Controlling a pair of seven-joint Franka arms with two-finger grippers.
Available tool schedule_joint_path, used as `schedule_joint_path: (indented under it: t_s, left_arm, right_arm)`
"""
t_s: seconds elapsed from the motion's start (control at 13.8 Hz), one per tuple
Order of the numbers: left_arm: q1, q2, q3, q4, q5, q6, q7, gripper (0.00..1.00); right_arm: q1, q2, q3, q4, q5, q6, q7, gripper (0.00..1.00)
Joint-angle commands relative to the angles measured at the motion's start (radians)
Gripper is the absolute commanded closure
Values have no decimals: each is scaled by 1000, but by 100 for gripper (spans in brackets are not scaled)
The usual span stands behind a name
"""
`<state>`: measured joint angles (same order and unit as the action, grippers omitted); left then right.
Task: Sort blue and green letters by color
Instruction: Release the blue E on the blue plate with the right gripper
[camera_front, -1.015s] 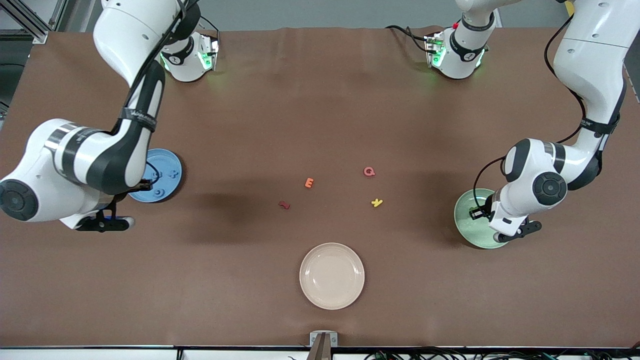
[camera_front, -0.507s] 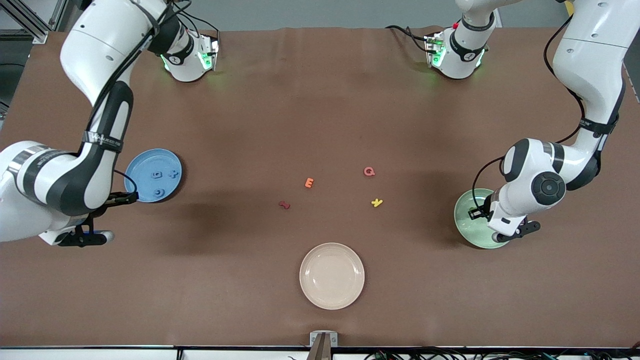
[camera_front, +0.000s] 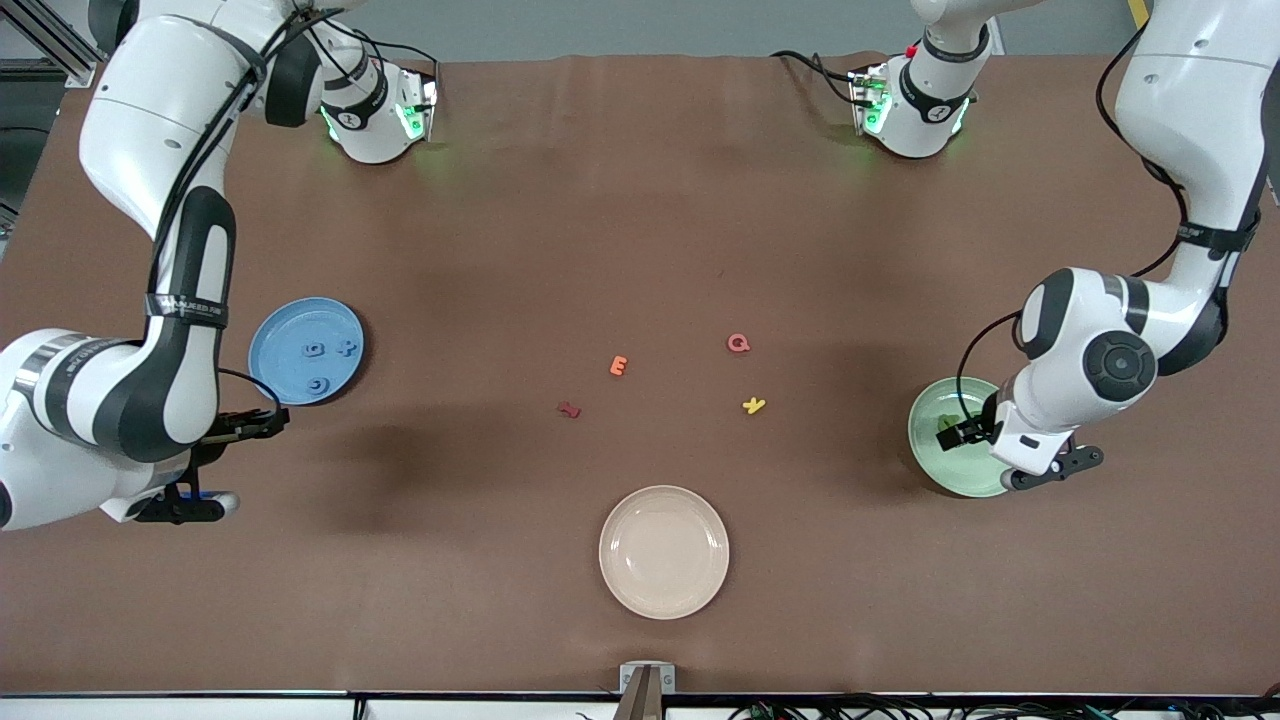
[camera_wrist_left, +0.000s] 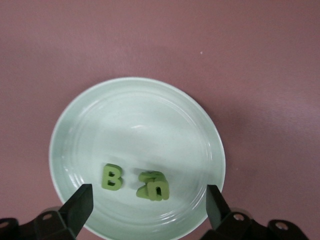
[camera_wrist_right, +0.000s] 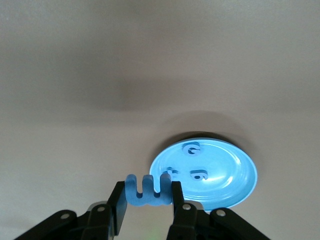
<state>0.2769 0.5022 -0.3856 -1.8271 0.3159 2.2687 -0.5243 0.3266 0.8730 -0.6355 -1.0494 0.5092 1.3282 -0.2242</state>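
Right gripper (camera_wrist_right: 148, 200) clamps blue m (camera_wrist_right: 148, 189) beside blue plate (camera_wrist_right: 235, 187), left gripper (camera_wrist_left: 150, 202) spread wide over green plate (camera_wrist_left: 135, 120) — green B (camera_wrist_left: 112, 177) lying on that plate

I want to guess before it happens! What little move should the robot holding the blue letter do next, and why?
Probably carry it over the blue plate. The right gripper is shut on the blue letter m, short of that plate, where three blue letters already lie. The left gripper hangs open over the green plate.

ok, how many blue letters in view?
4: three on the blue plate, c, g and x; the m is held in the right tool.
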Motion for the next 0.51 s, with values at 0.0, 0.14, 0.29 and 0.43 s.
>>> schedule_joint_path:
  t_s: [0.0, 0.14, 0.29, 0.43]
  left_arm:
    - [10, -86, -6, 8, 17, -43, 87, 0]
    - [10, -113, -6, 58, 14, -98, 113, 0]
    - [7, -135, -9, 115, 8, -161, 116, 0]
    - [7, -152, -29, 181, 6, -237, 148, 0]
  right_arm:
    - [-139, -84, 271, 19, -169, 23, 136, 100]
    - [-255, -153, 525, -10, -353, 87, 228, 100]
    - [-374, -233, 716, -133, -480, 155, 278, 100]
    - [-419, -355, 755, -344, -506, 285, 278, 100]
